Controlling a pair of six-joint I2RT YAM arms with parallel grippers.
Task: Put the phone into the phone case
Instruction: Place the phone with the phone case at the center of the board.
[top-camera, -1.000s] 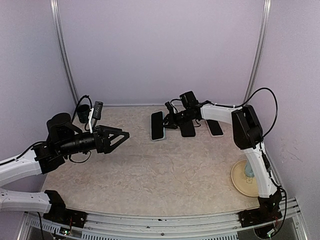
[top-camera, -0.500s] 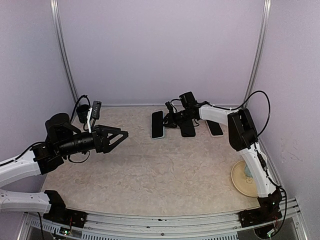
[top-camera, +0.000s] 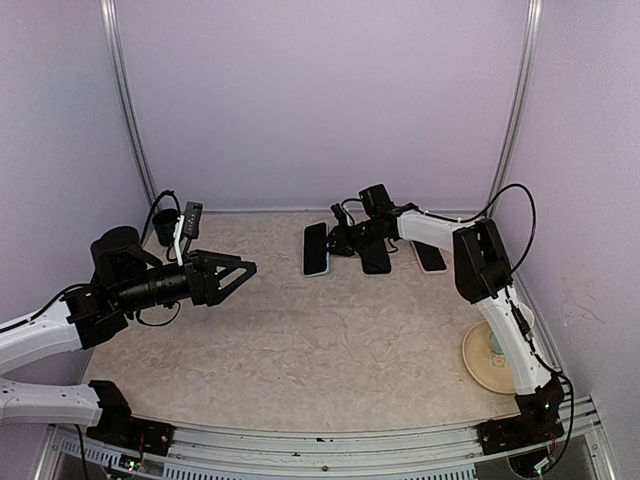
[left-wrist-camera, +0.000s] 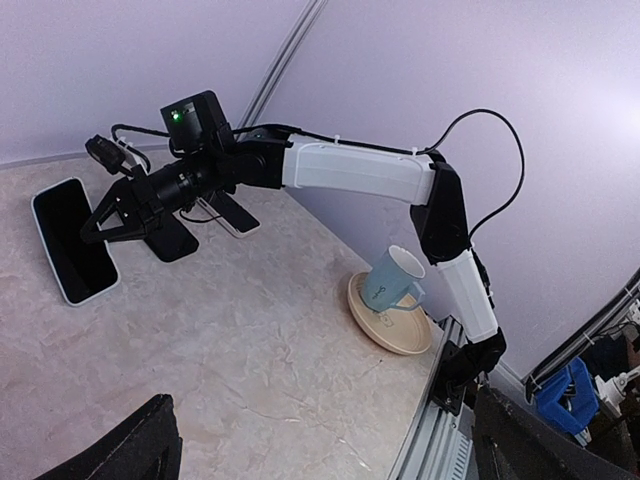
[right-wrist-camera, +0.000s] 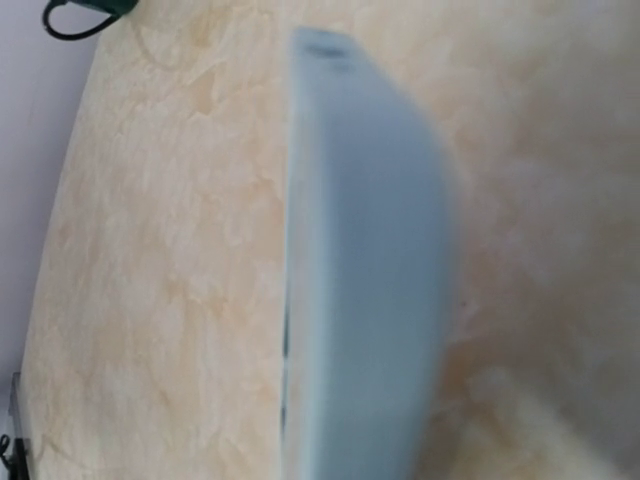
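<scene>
Phone (top-camera: 315, 250), pale rim, screen up, is held tilted near the tabletop's (top-camera: 320, 340) far edge, about centre. Right pincer (top-camera: 336, 243) is nearly closed, tips on the phone's right long side. Black slab (top-camera: 375, 258) lies beneath that arm. Left pincer (top-camera: 245, 271) is spread, raised near the left edge.

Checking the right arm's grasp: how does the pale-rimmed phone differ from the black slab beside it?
The pale-rimmed phone has a light border around its dark face, while the black slab is dark all over. The phone is fully exposed, just left of the right pincer, while the slab is partly covered by it. Only the slab lies flat on the table; the phone is held by the right pincer.
</scene>
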